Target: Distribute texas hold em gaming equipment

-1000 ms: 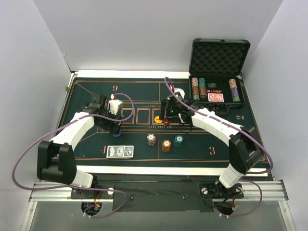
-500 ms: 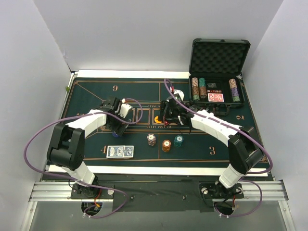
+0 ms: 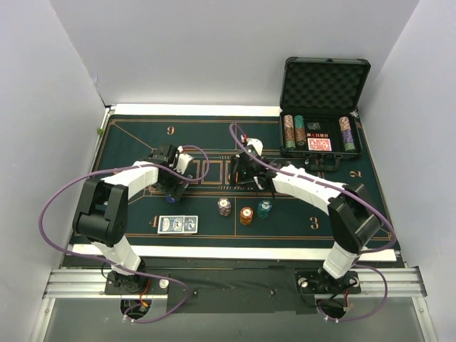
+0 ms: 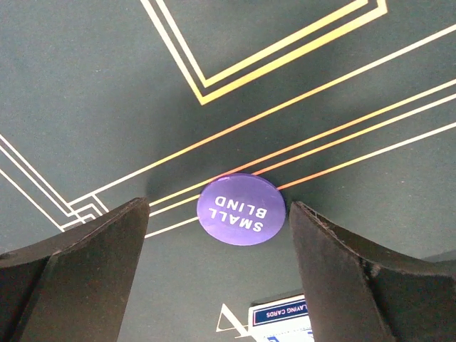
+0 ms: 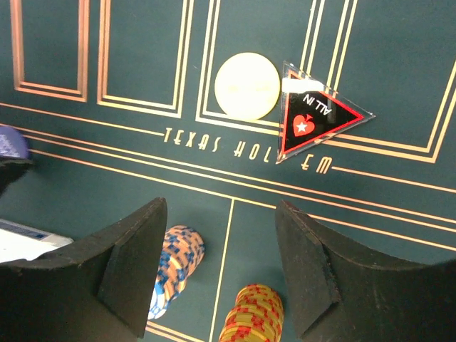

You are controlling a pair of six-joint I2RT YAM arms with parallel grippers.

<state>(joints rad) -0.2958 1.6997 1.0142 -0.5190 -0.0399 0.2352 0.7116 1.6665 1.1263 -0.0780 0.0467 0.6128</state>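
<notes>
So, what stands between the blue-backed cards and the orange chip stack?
Another chip stack, pale with reddish marks, apart from both; the top view shows it.

Purple disc [image 4: 241, 209], white lettering, on dark green felt [image 4: 85, 85] lined in gold; black triangle [image 5: 317, 117] edged red (red spade, white star); pale cream disc [image 5: 247, 85].

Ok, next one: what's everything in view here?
poker mat: one, dark green, gold lines, underneath everything
case: one, black, open, far right
cased chip stacks: several, mixed colours, beside red-backed deck
chip stacks on mat: three, white-red, orange, teal, centre
cards: two, blue backs, near left
small blind button: one, purple, between left fingers
round button: one, cream, mid-mat
all-in marker: one, black-red triangle, beside cream button
left gripper: one, black, open, straddling purple button
right gripper: one, black, open, empty, over mat
</notes>
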